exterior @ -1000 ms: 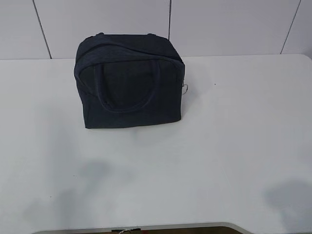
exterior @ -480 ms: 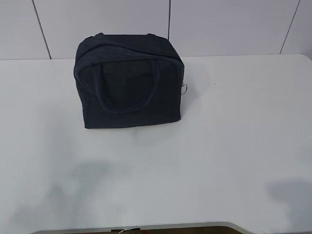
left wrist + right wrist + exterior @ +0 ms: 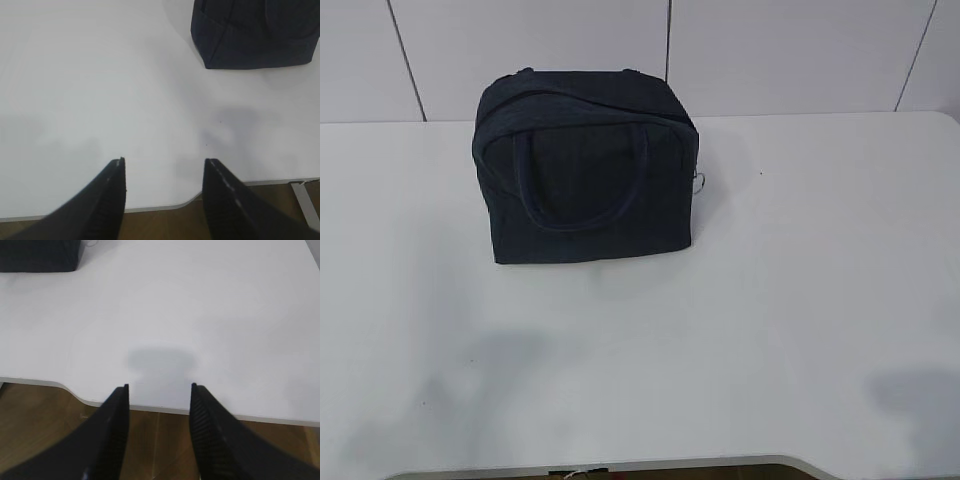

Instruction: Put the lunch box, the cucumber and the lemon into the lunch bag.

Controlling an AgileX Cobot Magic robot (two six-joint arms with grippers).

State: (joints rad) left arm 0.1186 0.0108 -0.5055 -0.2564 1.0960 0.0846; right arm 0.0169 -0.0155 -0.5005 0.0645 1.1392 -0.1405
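Observation:
The dark navy lunch bag (image 3: pixel 585 165) stands zipped shut at the back left of the white table (image 3: pixel 770 300), handles down on its front, a metal ring (image 3: pixel 700 182) at its right side. Its corner shows in the left wrist view (image 3: pixel 255 32) and the right wrist view (image 3: pixel 37 255). The lunch box, the cucumber and the lemon are out of view. My left gripper (image 3: pixel 164 161) is open and empty above the table's front edge. My right gripper (image 3: pixel 159 386) is open and empty over the front edge. Neither gripper shows in the exterior view.
A white panelled wall (image 3: pixel 800 50) stands behind the table. Brown floor (image 3: pixel 30 430) shows below the table's front edge. Soft shadows lie on the table at the front left (image 3: pixel 490 370) and front right (image 3: pixel 920 400).
The shadows at the front of the table have shifted slightly. The bag has not moved.

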